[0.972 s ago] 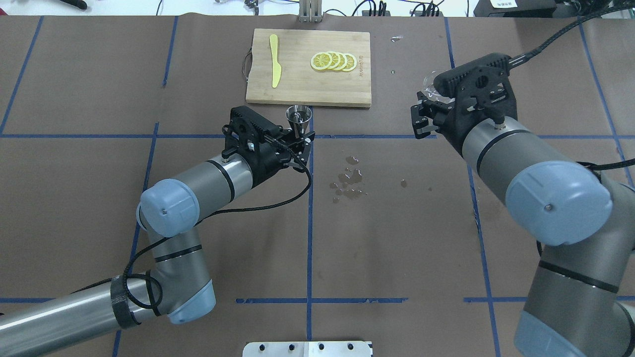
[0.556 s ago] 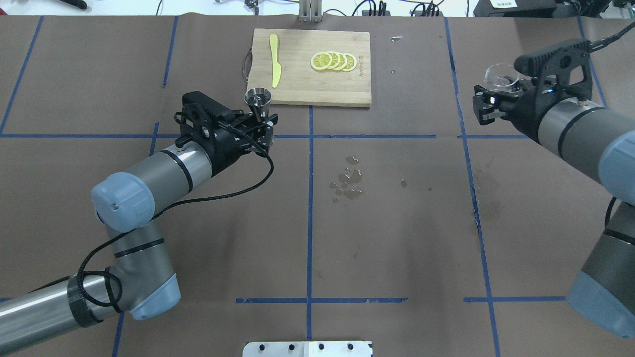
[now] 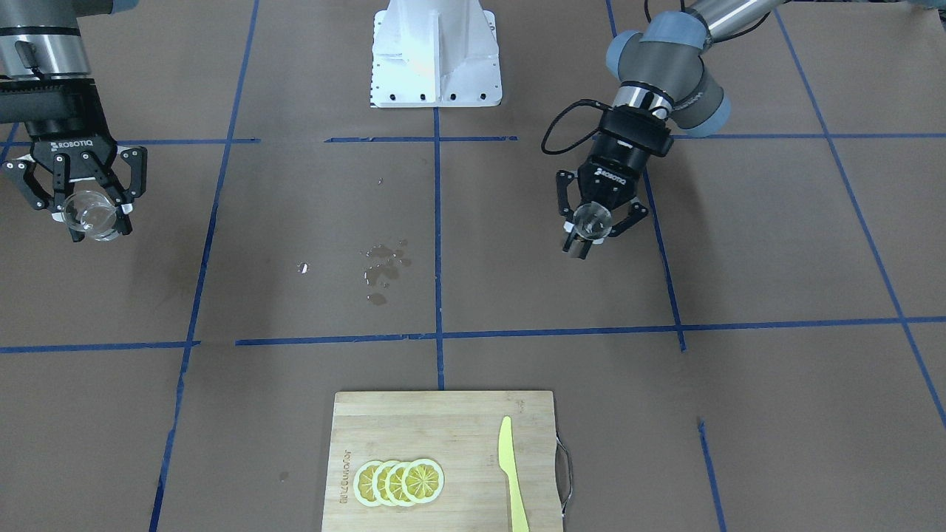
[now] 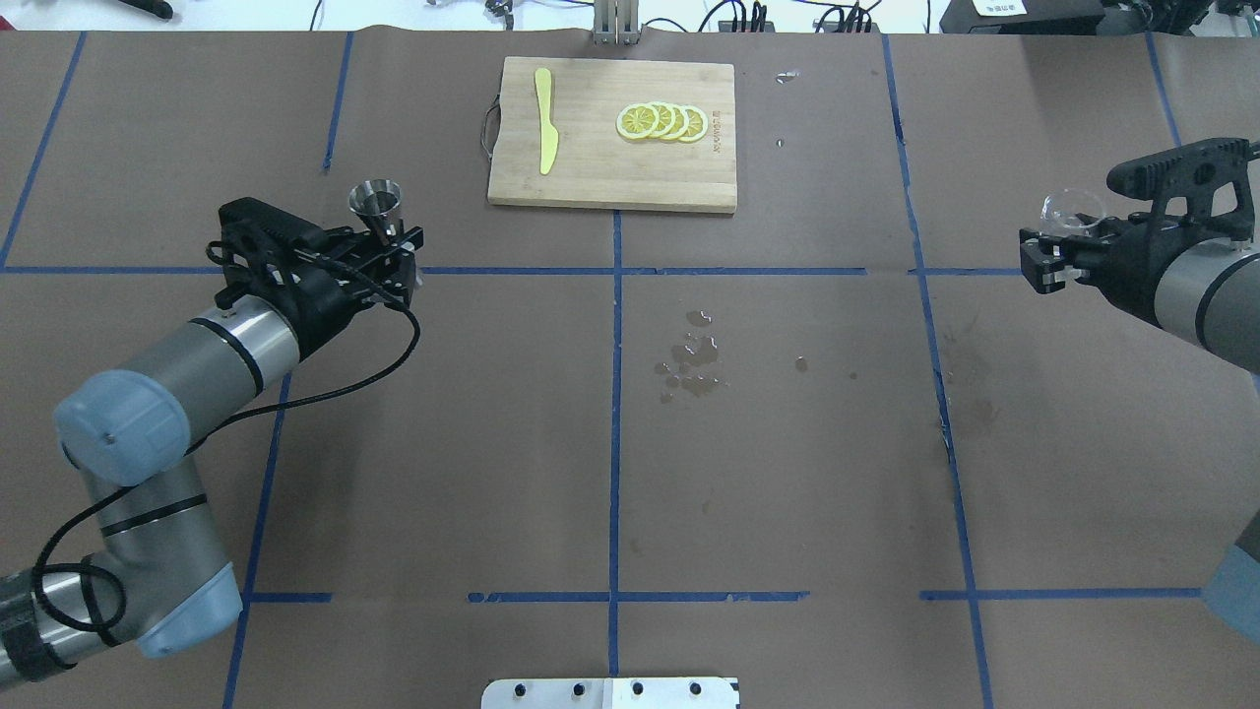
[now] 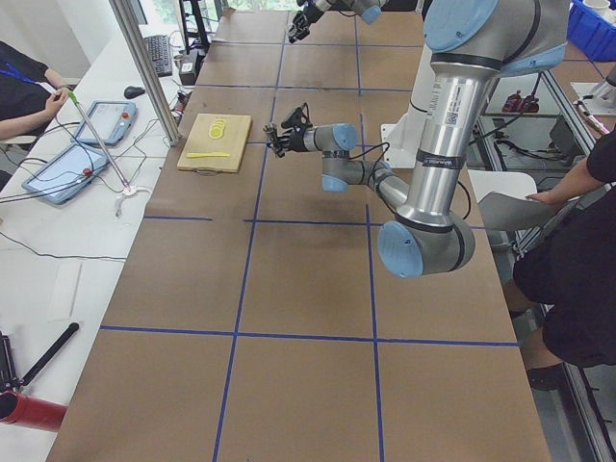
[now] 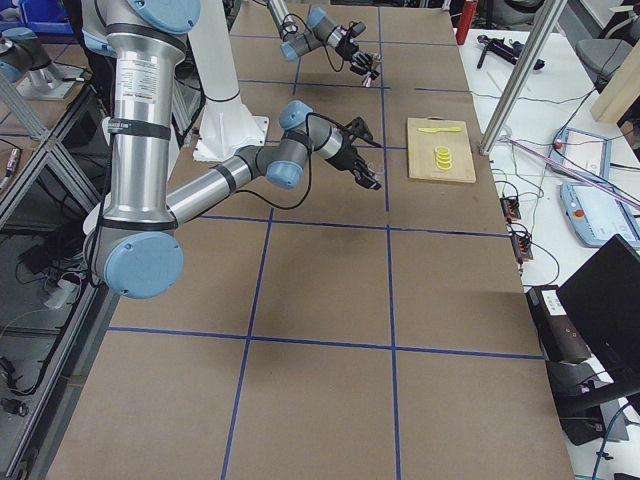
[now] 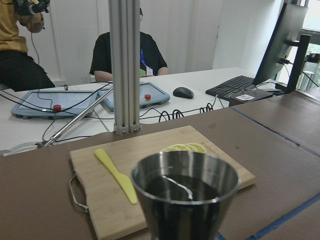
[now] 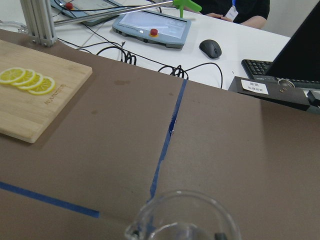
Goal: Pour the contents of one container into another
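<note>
Left gripper (image 4: 396, 251) is clamped on the steel cup (image 4: 378, 201); the cup is upright and held off the table (image 4: 472, 463) over its left half, just near of the board's left corner; your left wrist view shows dark liquid inside it (image 7: 185, 192).

Right gripper (image 4: 1043, 262) is closed on the clear glass cup (image 4: 1069, 209); it's over the table's right half, also in the air; the rim and spout show in the right wrist view (image 8: 181, 216), but you can't tell the contents from that.

The two containers are well apart, one on each side of the table; the front view confirms both grips, steel cup (image 3: 592, 217) and glass (image 3: 91, 214).

A patch of spilled drops (image 4: 692, 356) lies on the brown paper between them, just right of the centre tape line.

The cutting board (image 4: 591, 167) is at the far edge, centre; four overlapping lemon slices (image 4: 661, 121) are on its right part and a yellow knife (image 4: 544, 120) on its left part; there's a wire handle on its left end.
</note>
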Tool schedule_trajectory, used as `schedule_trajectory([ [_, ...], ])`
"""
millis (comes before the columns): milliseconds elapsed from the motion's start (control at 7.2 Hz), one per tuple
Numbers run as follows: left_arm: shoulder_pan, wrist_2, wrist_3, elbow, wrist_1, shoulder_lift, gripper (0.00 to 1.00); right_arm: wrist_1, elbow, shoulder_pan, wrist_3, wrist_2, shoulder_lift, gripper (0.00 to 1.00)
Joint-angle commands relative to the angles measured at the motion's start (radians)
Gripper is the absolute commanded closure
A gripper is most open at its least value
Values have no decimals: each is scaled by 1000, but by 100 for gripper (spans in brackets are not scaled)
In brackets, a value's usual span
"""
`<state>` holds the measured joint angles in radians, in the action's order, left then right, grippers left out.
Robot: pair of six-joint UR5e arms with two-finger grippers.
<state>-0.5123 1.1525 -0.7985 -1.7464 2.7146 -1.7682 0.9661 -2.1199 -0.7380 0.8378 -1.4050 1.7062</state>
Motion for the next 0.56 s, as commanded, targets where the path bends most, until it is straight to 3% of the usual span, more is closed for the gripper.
schedule_trajectory([
  [0,-17,-11,-41,-59,4,158,100,-6,15,-30,144,14,16,100],
  [417,-17,-135,-228,-48,10,280,100,22,40,-41,190,3,32,100],
])
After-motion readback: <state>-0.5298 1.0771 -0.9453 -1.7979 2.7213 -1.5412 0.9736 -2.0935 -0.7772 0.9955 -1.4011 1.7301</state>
